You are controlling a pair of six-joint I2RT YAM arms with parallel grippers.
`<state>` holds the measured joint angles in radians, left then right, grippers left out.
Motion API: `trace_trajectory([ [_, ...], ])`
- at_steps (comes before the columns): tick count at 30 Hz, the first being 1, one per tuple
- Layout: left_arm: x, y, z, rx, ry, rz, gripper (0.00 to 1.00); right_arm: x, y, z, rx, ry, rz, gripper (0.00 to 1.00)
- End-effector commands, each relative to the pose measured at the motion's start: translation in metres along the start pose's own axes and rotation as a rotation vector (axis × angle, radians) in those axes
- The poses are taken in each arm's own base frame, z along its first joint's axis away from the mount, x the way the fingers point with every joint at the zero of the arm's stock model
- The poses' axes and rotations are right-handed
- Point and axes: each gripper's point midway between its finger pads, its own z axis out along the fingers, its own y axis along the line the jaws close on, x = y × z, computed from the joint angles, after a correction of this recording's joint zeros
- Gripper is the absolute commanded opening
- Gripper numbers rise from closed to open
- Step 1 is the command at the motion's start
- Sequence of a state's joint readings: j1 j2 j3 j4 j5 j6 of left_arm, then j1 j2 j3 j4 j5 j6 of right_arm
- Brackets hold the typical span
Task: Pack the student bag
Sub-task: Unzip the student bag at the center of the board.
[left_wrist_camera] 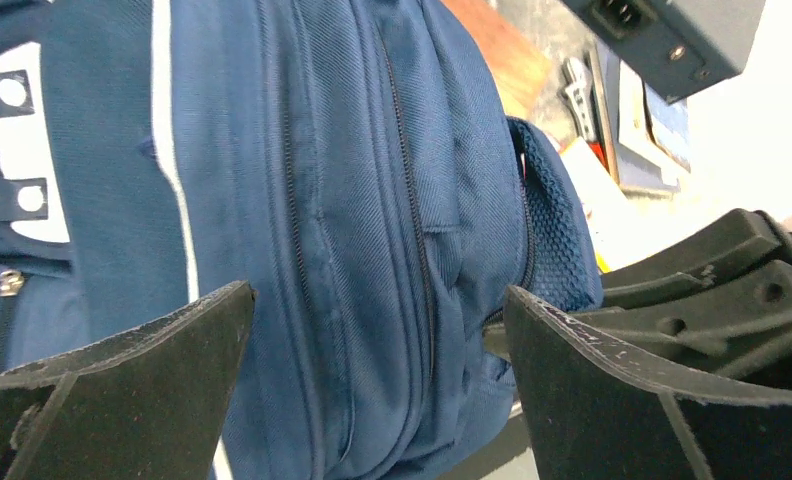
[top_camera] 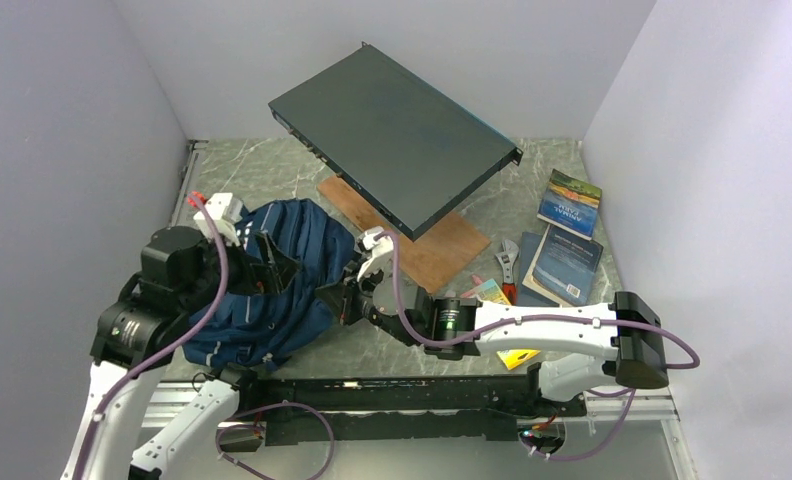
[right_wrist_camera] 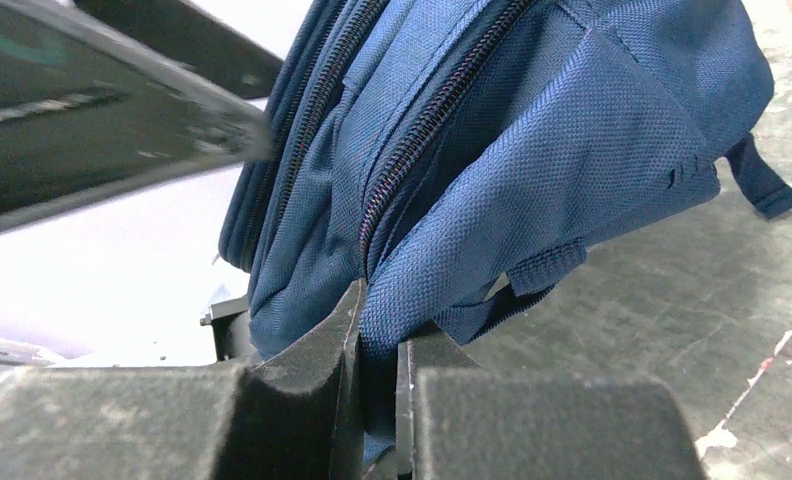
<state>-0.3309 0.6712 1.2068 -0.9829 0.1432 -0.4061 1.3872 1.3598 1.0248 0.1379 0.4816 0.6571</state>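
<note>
The student bag (top_camera: pixel 272 285) is a navy blue backpack lying at the left of the table. My right gripper (top_camera: pixel 344 298) is shut on a fold of the bag's fabric at its right edge; the right wrist view shows the cloth (right_wrist_camera: pixel 492 200) pinched between the jaws (right_wrist_camera: pixel 377 340). My left gripper (top_camera: pixel 264 262) is over the bag's top, open. In the left wrist view its fingers (left_wrist_camera: pixel 122 390) stand wide apart on either side of the bag's zip panels (left_wrist_camera: pixel 372 220), gripping nothing. The right gripper's black body (left_wrist_camera: pixel 712 290) shows beyond the bag there.
A dark flat rack unit (top_camera: pixel 397 135) leans over a wooden board (top_camera: pixel 432 245) at the back. Two books (top_camera: pixel 569 202) (top_camera: pixel 565 265), a wrench (top_camera: pixel 509 262), a colourful card (top_camera: pixel 487 292) and a yellow item (top_camera: pixel 519 358) lie at the right. Walls close in on both sides.
</note>
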Motion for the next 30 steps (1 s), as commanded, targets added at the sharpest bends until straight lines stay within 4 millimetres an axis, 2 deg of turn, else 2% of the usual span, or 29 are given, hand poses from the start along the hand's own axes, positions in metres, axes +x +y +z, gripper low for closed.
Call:
trace_trajectory([
  [1, 0.015, -0.014, 0.029, 0.103, 0.099, -0.002, 0.98, -0.055, 0.061, -0.007, -0.209, -0.122, 0.067, 0.00],
  [5, 0.016, -0.012, 0.051, 0.126, 0.124, 0.051, 1.00, -0.051, 0.058, -0.007, -0.202, -0.114, 0.043, 0.00],
  [6, 0.015, -0.009, 0.056, 0.112, 0.125, 0.069, 0.98, -0.051, 0.057, -0.006, -0.200, -0.113, 0.033, 0.00],
  [7, 0.015, -0.004, 0.062, 0.093, 0.133, 0.090, 0.90, -0.051, 0.056, -0.007, -0.201, -0.112, 0.020, 0.00],
  [11, 0.009, 0.017, 0.076, -0.007, 0.131, 0.162, 0.24, -0.050, 0.044, -0.007, -0.158, -0.113, -0.051, 0.00],
  [12, 0.007, 0.022, 0.077, -0.028, 0.111, 0.173, 0.10, -0.047, 0.039, -0.007, -0.137, -0.102, -0.069, 0.01],
  [13, 0.003, 0.024, 0.076, -0.039, 0.079, 0.182, 0.02, -0.043, 0.033, -0.007, -0.113, -0.085, -0.086, 0.07],
  [15, -0.003, 0.024, 0.072, -0.038, 0.017, 0.189, 0.00, -0.027, 0.018, -0.009, -0.063, -0.019, -0.134, 0.26],
  [17, -0.012, 0.023, 0.063, -0.052, -0.034, 0.160, 0.00, -0.012, 0.013, -0.017, -0.064, 0.054, -0.168, 0.47],
  [19, -0.021, 0.025, 0.053, -0.094, -0.082, 0.097, 0.00, 0.011, 0.004, -0.028, -0.047, 0.134, -0.200, 0.62],
  [20, -0.025, 0.026, 0.049, -0.109, -0.097, 0.069, 0.00, 0.023, 0.002, -0.034, -0.044, 0.168, -0.211, 0.67],
  [23, -0.033, 0.032, 0.040, -0.177, -0.116, -0.001, 0.00, 0.050, 0.014, -0.052, -0.091, 0.233, -0.246, 0.75],
  [25, -0.036, 0.030, 0.039, -0.184, -0.107, -0.029, 0.00, 0.066, 0.037, -0.064, -0.175, 0.238, -0.261, 0.79],
  [27, -0.036, 0.029, 0.038, -0.189, -0.098, -0.056, 0.00, 0.079, 0.057, -0.066, -0.263, 0.223, -0.248, 0.80],
  [30, -0.034, 0.025, 0.039, -0.167, -0.095, -0.087, 0.00, 0.092, 0.083, -0.059, -0.362, 0.217, -0.186, 0.77],
])
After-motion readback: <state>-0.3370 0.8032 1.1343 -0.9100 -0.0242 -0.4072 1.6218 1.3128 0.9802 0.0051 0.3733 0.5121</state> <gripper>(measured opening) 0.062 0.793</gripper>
